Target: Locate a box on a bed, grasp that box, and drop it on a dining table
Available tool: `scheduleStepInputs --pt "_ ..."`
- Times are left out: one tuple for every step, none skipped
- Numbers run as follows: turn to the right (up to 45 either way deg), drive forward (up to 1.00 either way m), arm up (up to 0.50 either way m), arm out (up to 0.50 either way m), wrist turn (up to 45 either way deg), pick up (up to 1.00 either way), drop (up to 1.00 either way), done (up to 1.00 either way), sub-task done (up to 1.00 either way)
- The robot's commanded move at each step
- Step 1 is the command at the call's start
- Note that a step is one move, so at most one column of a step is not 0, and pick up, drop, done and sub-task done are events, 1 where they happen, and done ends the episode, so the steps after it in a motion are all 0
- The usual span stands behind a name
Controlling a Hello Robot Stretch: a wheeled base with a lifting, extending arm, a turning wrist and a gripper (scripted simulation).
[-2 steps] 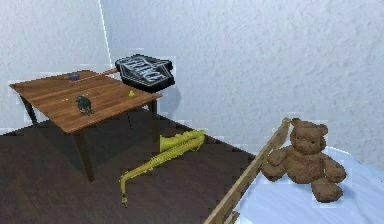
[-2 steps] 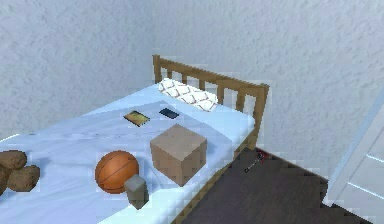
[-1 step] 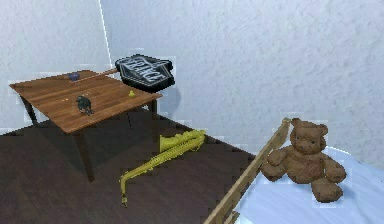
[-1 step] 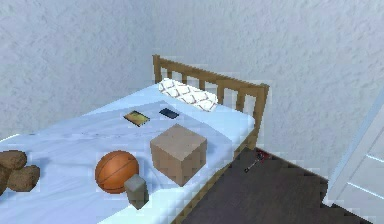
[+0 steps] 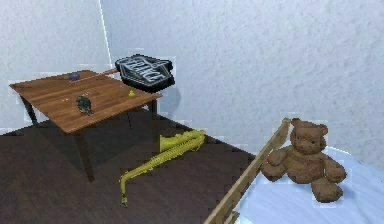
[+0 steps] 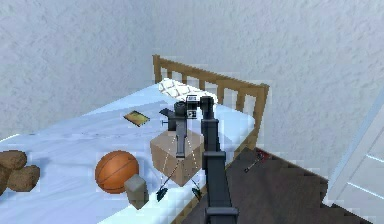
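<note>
Box [image 6: 161, 151] on bed [image 6: 88, 132]; table [image 5: 52, 96] ahead

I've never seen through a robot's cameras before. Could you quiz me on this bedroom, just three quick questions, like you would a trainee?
1. True or false: the teddy bear sits on the floor.
2. What lies on the floor by the wooden table? A guitar, B yellow saxophone, C drum.
3. Fill in: on the bed lies an orange ____.
Key: 1 false; 2 B; 3 basketball.
</note>
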Motion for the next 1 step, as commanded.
scheduleStepInputs --pt "0.0 0.00 0.00 0.00 45.0 0.00 0.00 0.00 0.00"
